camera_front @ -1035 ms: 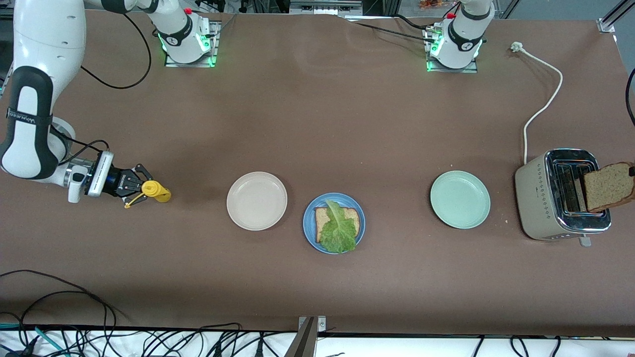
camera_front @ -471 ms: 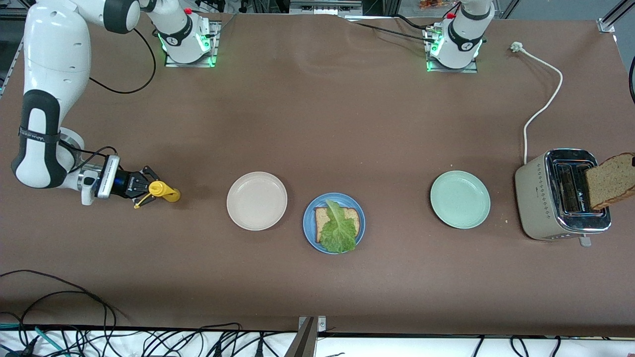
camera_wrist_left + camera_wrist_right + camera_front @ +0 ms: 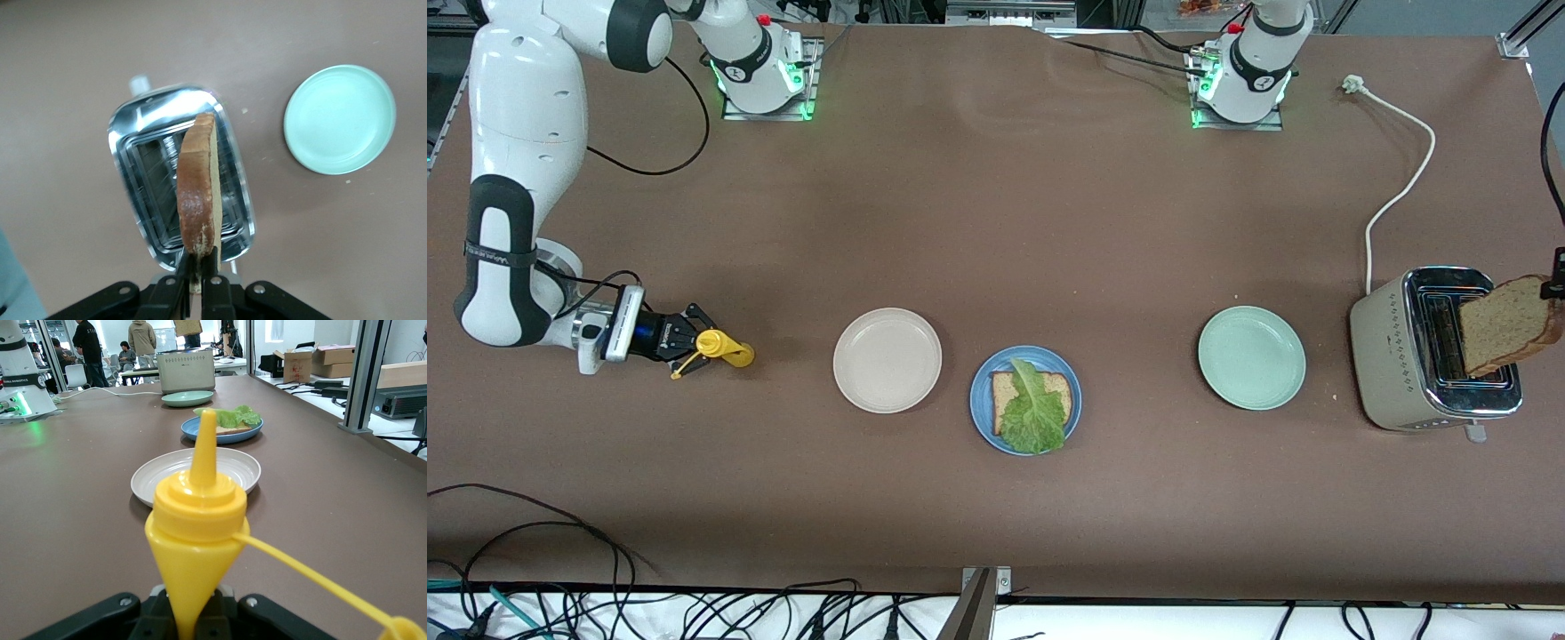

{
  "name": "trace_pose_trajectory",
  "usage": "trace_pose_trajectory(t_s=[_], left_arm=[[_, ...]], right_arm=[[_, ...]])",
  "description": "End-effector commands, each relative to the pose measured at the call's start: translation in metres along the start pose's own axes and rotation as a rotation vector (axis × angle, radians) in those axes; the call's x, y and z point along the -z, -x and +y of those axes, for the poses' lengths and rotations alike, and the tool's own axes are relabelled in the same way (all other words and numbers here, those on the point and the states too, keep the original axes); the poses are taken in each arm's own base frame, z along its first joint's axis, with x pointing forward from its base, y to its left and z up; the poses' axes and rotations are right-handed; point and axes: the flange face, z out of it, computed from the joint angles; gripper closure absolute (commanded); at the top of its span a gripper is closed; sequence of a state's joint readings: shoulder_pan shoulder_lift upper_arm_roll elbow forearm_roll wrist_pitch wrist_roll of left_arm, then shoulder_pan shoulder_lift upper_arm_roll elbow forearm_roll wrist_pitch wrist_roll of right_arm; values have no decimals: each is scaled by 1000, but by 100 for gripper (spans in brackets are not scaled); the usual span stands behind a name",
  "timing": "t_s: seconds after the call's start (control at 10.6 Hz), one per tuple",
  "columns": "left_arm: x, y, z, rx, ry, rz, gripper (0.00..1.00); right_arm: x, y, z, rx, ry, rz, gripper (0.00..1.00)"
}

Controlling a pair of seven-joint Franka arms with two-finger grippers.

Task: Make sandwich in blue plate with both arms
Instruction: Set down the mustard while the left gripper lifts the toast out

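The blue plate (image 3: 980, 402) lies near the middle of the table. It carries one brown bread slice (image 3: 1007, 388) with a green lettuce leaf (image 3: 1035, 414) on top. My left gripper (image 3: 198, 277) is shut on the crust of a second bread slice (image 3: 197, 187). That slice (image 3: 1506, 324) hangs tilted over the toaster (image 3: 1423, 356), clear of its slots. My right gripper (image 3: 692, 348) is shut on a yellow squeeze bottle (image 3: 726, 349). The bottle (image 3: 197, 513) is held roughly upright, low over the table at the right arm's end, nozzle up.
A beige-white plate (image 3: 887, 359) sits beside the blue plate toward the right arm's end. A mint-green plate (image 3: 1251, 357) sits toward the left arm's end. The toaster's white cord (image 3: 1400, 191) runs toward the robots' bases. Black cables (image 3: 543, 551) lie along the table's front edge.
The right arm has carried the yellow bottle a little toward the plates. The left gripper's bread slice has risen slightly and shifted over the toaster toward the table's middle.
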State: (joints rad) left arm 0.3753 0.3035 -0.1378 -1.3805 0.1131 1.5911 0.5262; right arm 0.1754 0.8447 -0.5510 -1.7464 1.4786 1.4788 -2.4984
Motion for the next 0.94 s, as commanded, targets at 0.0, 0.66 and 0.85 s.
trace_pose_trajectory(t_s=[0.0,0.66,0.85], left_arm=[[16,-10,53,23,28,17,100],[-76,-82,185,100,477,135,100],[-92,-103,238,165,590,101,100]], right_arm=[[2,-2,6,16,2,34,91],[10,-3,9,-8,5,25,0],[23,6,6,-24,9,13,0]])
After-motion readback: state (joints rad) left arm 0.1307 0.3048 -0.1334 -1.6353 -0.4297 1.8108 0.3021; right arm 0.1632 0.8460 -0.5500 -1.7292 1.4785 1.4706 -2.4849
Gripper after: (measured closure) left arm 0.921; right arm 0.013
